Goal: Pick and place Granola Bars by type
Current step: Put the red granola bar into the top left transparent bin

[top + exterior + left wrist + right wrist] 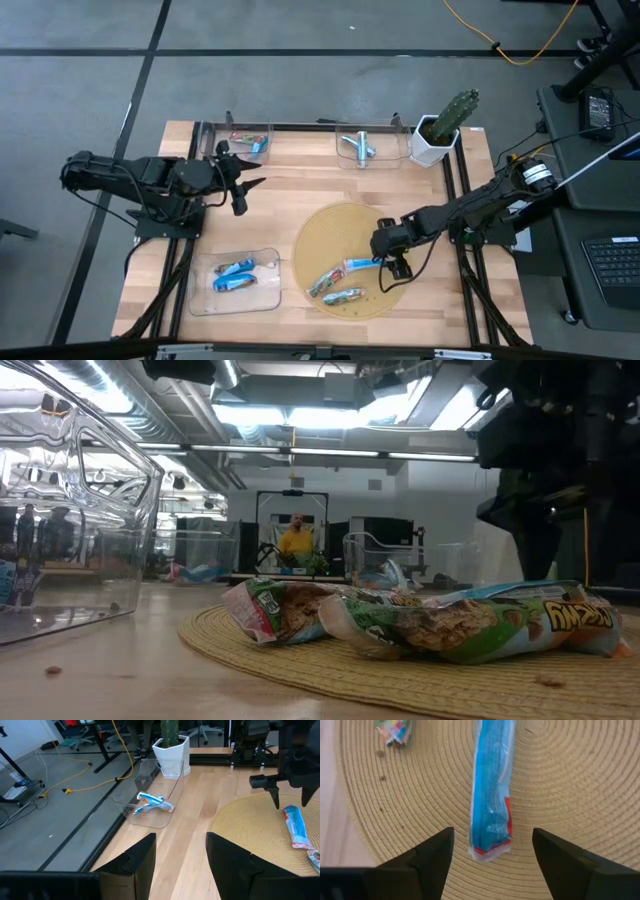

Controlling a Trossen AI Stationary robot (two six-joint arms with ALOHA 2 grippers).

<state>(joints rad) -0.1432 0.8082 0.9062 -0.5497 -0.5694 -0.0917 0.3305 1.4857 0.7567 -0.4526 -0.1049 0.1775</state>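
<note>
- The table (300, 200) at the centre of the high view is pale wood, matt, with visible grain.
- The round mat (580, 785) is woven straw-like fibre, coiled and rough, matt tan.
- The blue bar (491, 790) at the top centre of the right wrist view has a glossy, crinkled wrapper catching light.
- The multicoloured bars (420, 622) in the low view's lower middle wear shiny printed film.
- The trays (236, 300) are clear, smooth plastic with glare on the walls.
- The plant pot (172, 750) looks smooth, white, slightly glossy.
- The right gripper (490, 857) has matt black fingers (427, 855).
</note>
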